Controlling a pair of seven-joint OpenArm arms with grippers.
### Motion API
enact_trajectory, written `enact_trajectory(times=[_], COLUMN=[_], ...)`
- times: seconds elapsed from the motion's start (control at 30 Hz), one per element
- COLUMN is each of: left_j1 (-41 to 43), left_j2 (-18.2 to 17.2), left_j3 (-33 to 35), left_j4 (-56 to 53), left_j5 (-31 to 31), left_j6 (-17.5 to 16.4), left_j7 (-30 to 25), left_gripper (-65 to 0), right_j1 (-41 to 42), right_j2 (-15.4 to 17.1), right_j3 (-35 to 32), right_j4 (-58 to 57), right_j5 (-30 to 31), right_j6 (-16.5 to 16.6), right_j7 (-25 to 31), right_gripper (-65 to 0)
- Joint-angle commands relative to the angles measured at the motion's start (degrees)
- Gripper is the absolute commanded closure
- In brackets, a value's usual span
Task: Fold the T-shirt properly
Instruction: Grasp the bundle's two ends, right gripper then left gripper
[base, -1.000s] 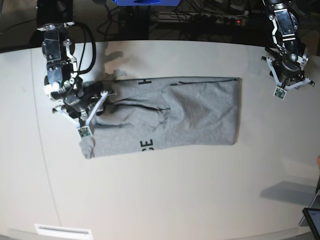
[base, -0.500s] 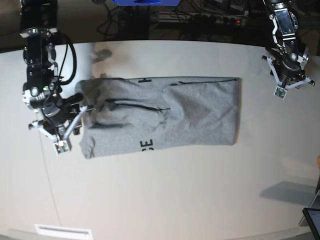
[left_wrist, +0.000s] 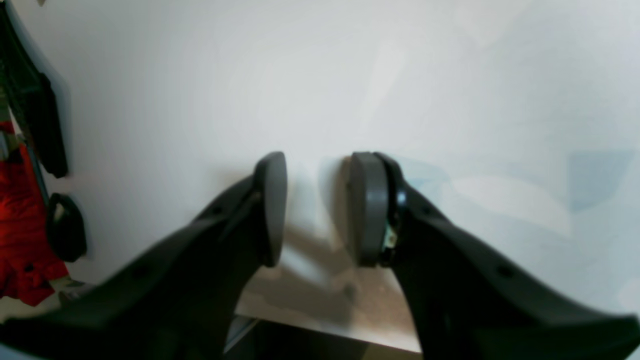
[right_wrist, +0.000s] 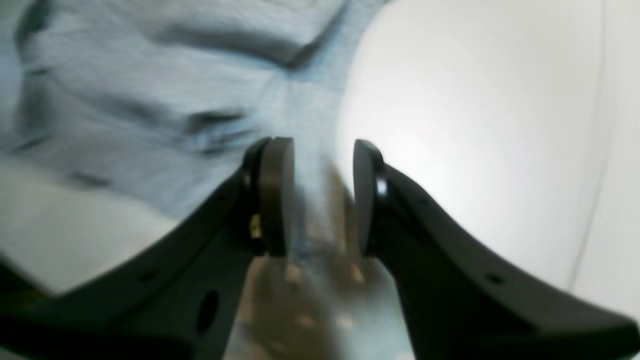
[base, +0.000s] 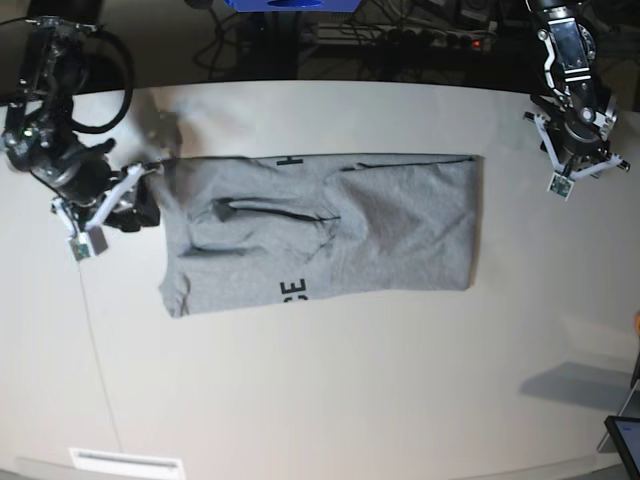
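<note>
The grey T-shirt (base: 330, 235) lies folded into a wide band across the table's middle, with black letters showing at its top edge and lower edge. Its left end is rumpled, with a small flap hanging low. My right gripper (base: 135, 195) hovers just left of that end, open and holding nothing. In the right wrist view the right gripper (right_wrist: 320, 195) shows an empty gap, with the wrinkled T-shirt (right_wrist: 150, 100) beyond it to the left. My left gripper (base: 580, 165) stays at the far right corner, well off the shirt. In its wrist view the left gripper (left_wrist: 317, 210) is open over bare table.
The white table (base: 330, 390) has a dark back edge with cables and equipment (base: 400, 35) behind it. A tablet corner (base: 625, 440) pokes in at the bottom right. A white label (base: 125, 462) sits at the front left edge. Red material (left_wrist: 20, 225) lies off the table.
My right arm has pulled away from the shirt's left end, to the left and back. The left end lies as it did before. The left arm has not moved.
</note>
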Motion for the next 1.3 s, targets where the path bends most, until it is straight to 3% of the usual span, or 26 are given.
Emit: enact_trajectory(times=[0.0,0.07,0.17,0.23,0.33,0.4,0.7,1.27], left_j1=[0.4,0.4,0.6,0.6,0.5,0.5,0.8,-1.5], left_j2=[-0.4,-0.4,-0.5,-0.5,-0.3,-0.3,-0.3,0.3], left_j3=[0.0,-0.3,-0.5,-0.5,-0.1,-0.1,-0.3,2.4], left_j4=[0.1,0.0,-0.1,0.0,0.0,0.0,0.0,0.1], left_j5=[-0.3,-0.3,-0.3,-0.3,-0.3,-0.3,-0.3,0.1], left_j6=[-1.0,-1.0,-1.0,-1.0,-1.0,-1.0,-1.0,-1.0], left_j7=[0.9,0.9,0.9,0.9,0.9,0.9,0.9,0.9], left_gripper=[-21.8,-21.8,-21.8,-21.8,-21.8,-21.8,-21.8,-21.8], right_j1=[0.8,1.2,2.7,4.0,4.9,5.0,13.3,13.9], right_j2=[1.1,1.6,1.7,1.7,1.6,1.4,1.7,-0.1], right_j3=[3.7,8.7,13.6,14.7,14.7,14.7,11.3,-3.7], right_j4=[-0.1,-2.3,-6.2,-9.0,-11.9,-13.5,-32.7,-33.4], right_j5=[3.3,10.6,17.3,20.0,22.6,23.6,25.1,25.1], right_j6=[1.8,4.8,5.5,6.6,8.9,9.0,9.1,9.0], right_j7=[0.7,-1.9,-5.3,-7.9,-10.1,-10.2,-13.7,-9.7], right_gripper=[-19.6,-19.6,-20.9,-31.0,-57.3,-65.0,-65.0,-65.0])
